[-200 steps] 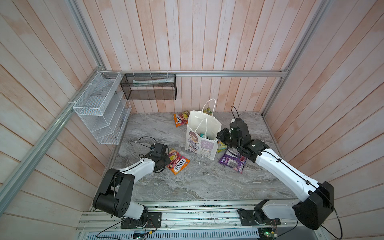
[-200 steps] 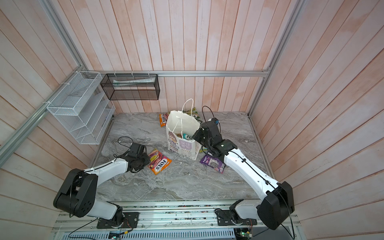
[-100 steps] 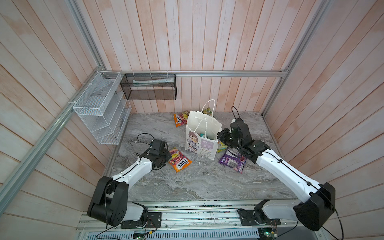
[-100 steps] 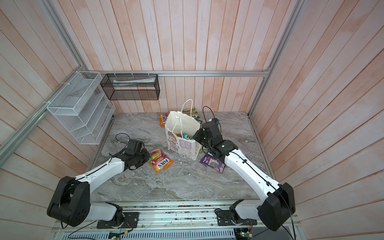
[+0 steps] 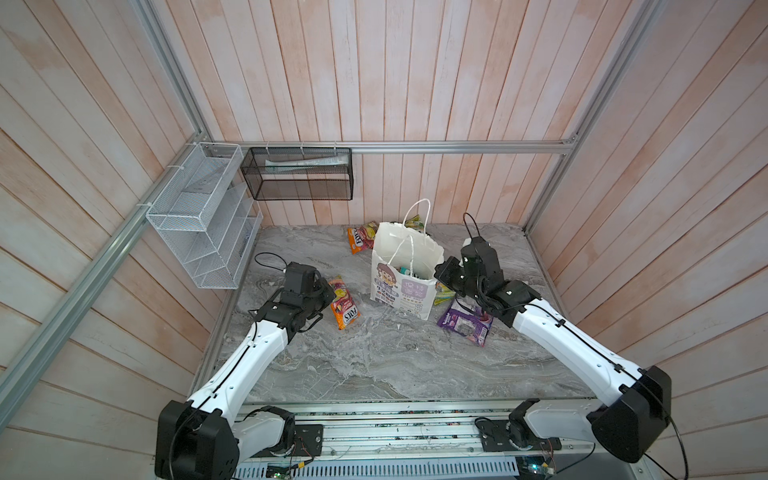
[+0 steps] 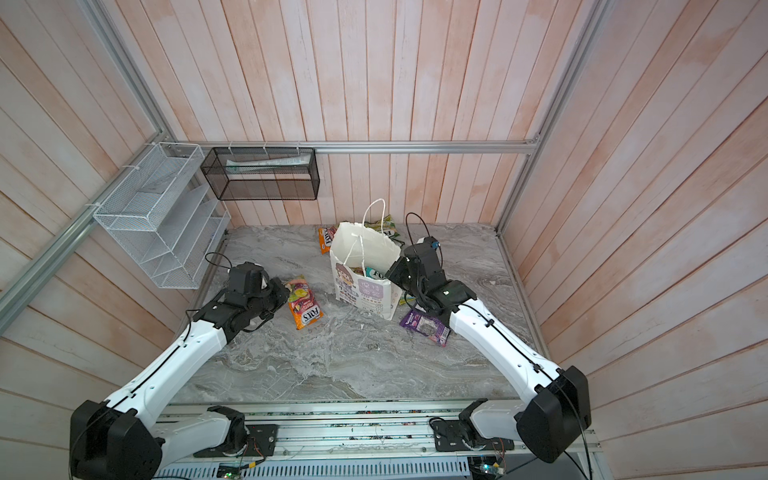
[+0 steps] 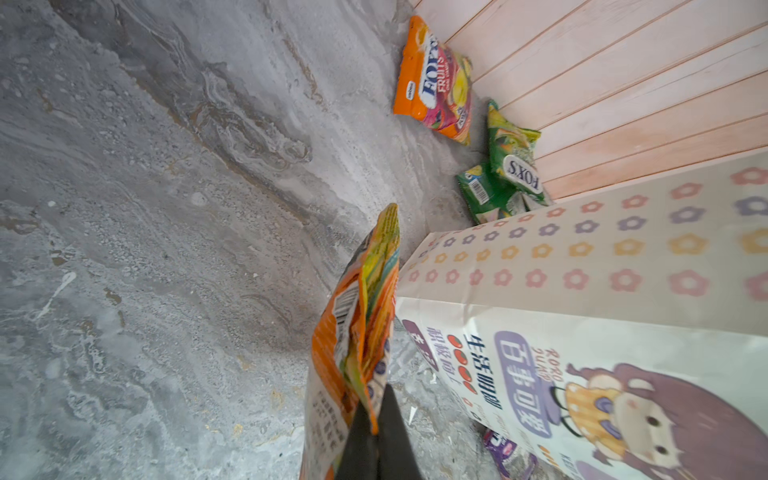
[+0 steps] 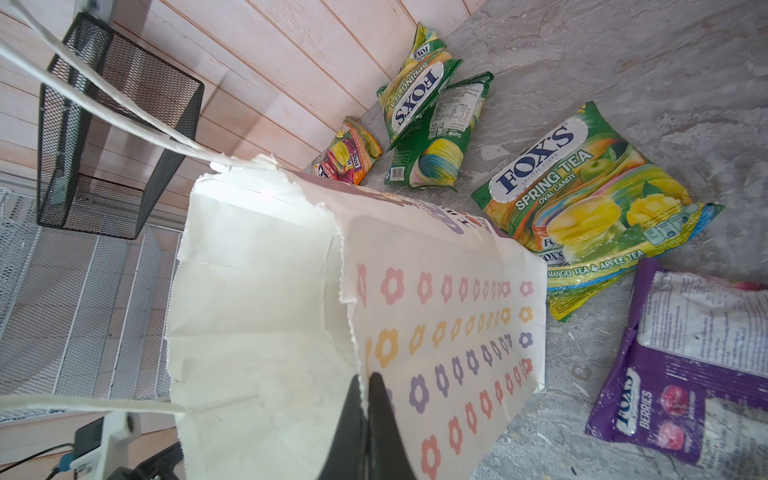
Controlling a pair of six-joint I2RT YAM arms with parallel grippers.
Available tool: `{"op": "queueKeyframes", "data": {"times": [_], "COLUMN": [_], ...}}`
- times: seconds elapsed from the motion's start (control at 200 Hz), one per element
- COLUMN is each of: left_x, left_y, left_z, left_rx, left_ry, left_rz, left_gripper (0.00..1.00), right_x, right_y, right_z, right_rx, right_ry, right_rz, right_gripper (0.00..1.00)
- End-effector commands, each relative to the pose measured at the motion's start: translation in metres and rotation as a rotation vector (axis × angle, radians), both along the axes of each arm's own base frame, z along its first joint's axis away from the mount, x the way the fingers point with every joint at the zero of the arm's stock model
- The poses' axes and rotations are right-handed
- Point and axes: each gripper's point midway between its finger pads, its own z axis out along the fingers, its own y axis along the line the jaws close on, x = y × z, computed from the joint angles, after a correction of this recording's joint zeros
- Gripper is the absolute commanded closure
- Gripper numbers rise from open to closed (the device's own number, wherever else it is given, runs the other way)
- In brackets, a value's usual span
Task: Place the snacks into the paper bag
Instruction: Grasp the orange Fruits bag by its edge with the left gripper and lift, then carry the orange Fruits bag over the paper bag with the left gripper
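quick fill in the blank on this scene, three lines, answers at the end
1. The left pincer is shut on the edge of an ___ FOX'S packet.
2. The right pincer is shut on the rim of the ___, not on a packet.
3. The FOX'S Berries packet is ___ in colour.
Missing words: orange; paper bag; purple.

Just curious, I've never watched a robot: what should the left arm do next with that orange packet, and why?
Probably lift it up over the paper bag. The left pincer is shut on the orange packet, low beside the bag, while the right pincer grips the bag's rim, steadying it.
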Motion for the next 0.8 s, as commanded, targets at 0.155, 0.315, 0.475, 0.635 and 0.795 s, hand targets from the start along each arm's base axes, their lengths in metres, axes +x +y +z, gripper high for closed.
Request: {"op": "queueKeyframes", "data": {"times": [0.155, 0.315, 0.475, 0.635, 0.795], "left_x": [0.008, 0.010, 0.014, 0.018, 0.021], "left_y": [0.008, 0.008, 0.001, -0.004, -0.029], "left_z": [0.113, 0.181, 0.237, 0.277, 0.313], "left_rx": [-0.046, -0.091, -0.141, -0.170, -0.219], "left_ry": [-0.275, -0.435, -0.576, -0.685, -0.786], "left_rz": [-0.002, 0.007, -0.020, -0.034, -0.098], "left_gripper": [1.00, 1.00, 1.00, 1.00, 1.00], "right_x": [-0.001, 0.000, -0.001, -0.002, -0.002], "right_y": [-0.006, -0.003, -0.002, -0.003, -0.002], "right_z": [0.003, 0.002, 0.004, 0.004, 0.004], "right_rx": [-0.010, -0.010, -0.003, -0.007, -0.003], "right_ry": [-0.018, -0.013, -0.018, -0.017, -0.018], "right_rz": [-0.012, -0.002, 0.000, 0.000, 0.002], "right_gripper": [1.00, 1.00, 1.00, 1.00, 1.00]}}
